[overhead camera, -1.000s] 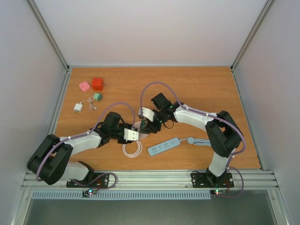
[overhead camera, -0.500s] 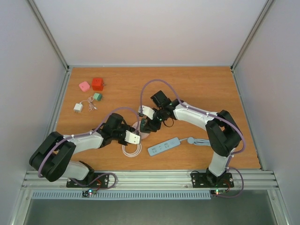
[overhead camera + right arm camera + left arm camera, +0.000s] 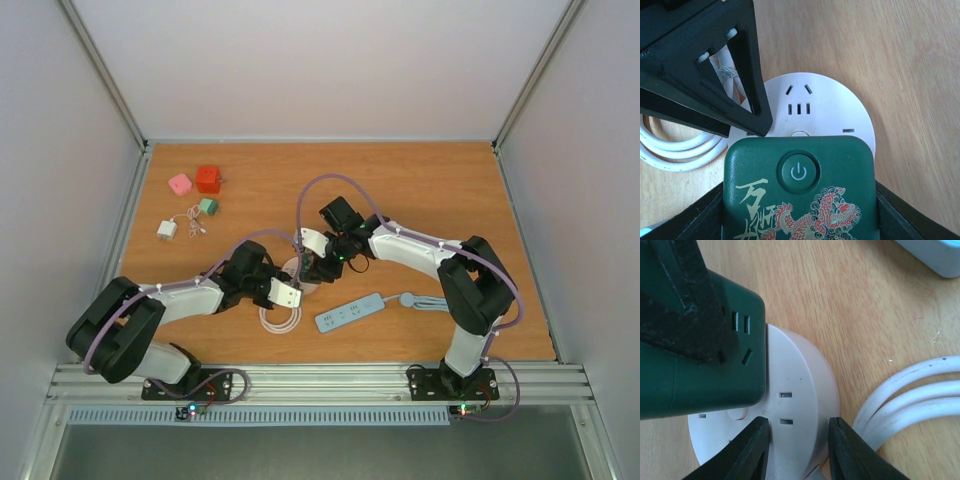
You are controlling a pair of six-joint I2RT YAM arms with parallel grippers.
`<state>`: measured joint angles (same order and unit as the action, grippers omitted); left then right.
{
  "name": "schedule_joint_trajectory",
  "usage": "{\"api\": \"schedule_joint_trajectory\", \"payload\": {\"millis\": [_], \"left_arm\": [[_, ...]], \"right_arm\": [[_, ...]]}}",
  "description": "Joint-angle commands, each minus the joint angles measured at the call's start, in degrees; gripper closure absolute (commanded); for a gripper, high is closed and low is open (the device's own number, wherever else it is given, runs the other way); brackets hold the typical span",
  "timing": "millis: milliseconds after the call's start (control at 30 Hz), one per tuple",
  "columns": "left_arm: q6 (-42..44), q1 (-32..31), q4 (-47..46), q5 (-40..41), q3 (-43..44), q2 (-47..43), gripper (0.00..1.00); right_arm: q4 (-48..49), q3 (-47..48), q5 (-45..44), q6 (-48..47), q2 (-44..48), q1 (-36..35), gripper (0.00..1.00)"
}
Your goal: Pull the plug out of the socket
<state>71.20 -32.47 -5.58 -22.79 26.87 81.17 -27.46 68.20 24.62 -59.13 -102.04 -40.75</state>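
Note:
A round white socket (image 3: 301, 272) lies on the wooden table at the middle. It fills part of the left wrist view (image 3: 795, 390), and its face shows in the right wrist view (image 3: 825, 112). A dark green plug block (image 3: 799, 195) with a power button and a dragon print sits on the socket's face; its prongs are hidden. My right gripper (image 3: 799, 217) is shut on the green plug (image 3: 700, 375), one finger on each side. My left gripper (image 3: 797, 432) is closing on the socket's rim, and one of its fingers (image 3: 700, 75) shows in the right wrist view.
A coiled white cable (image 3: 282, 320) lies just in front of the socket. A light blue power strip (image 3: 350, 312) lies to the right. At the back left are a pink block (image 3: 180, 184), a red block (image 3: 208, 178), a small green block (image 3: 208, 206) and a white charger (image 3: 166, 230).
The left gripper has shifted slightly down at the socket; the right gripper has not moved. The left gripper has closed further; the right one's grip is unchanged.

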Motion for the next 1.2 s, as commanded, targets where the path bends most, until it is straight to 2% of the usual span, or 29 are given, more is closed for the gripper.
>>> {"api": "schedule_joint_trajectory", "payload": {"millis": [0, 133, 367, 467, 700, 867, 1000, 1167], "left_arm": [[0.5, -1.4, 3.4, 6.0, 0.2, 2.5, 0.66], [0.4, -2.6, 3.7, 6.7, 0.0, 2.9, 0.66], [0.6, -2.6, 4.5, 9.2, -0.3, 4.6, 0.70], [0.3, -2.6, 4.9, 9.3, 0.1, 4.9, 0.70], [0.4, -2.6, 5.0, 10.1, 0.1, 5.1, 0.71], [0.5, -2.6, 5.3, 10.1, 0.5, 5.3, 0.71], [0.7, -2.6, 5.3, 10.0, 0.8, 5.6, 0.71], [0.7, -2.6, 7.2, 10.0, 1.0, 5.8, 0.71]], "right_arm": [[1.3, 0.0, 2.0, 0.2, 1.4, -1.8, 0.98], [1.3, 0.1, 1.6, 0.3, 1.5, -1.9, 0.98], [-2.4, 1.0, 8.9, -1.3, 3.0, -1.9, 0.98], [-3.0, 2.9, 8.7, 1.4, 1.6, -1.6, 0.98], [-7.6, 10.1, 14.8, 7.9, -2.7, 2.0, 0.98], [-6.6, 7.7, 11.5, 4.1, -1.4, 1.5, 0.98], [-0.8, 1.4, 4.8, -1.4, 2.3, -0.5, 0.98], [2.8, -1.4, 1.8, -3.0, 4.4, -1.2, 0.98]]}}
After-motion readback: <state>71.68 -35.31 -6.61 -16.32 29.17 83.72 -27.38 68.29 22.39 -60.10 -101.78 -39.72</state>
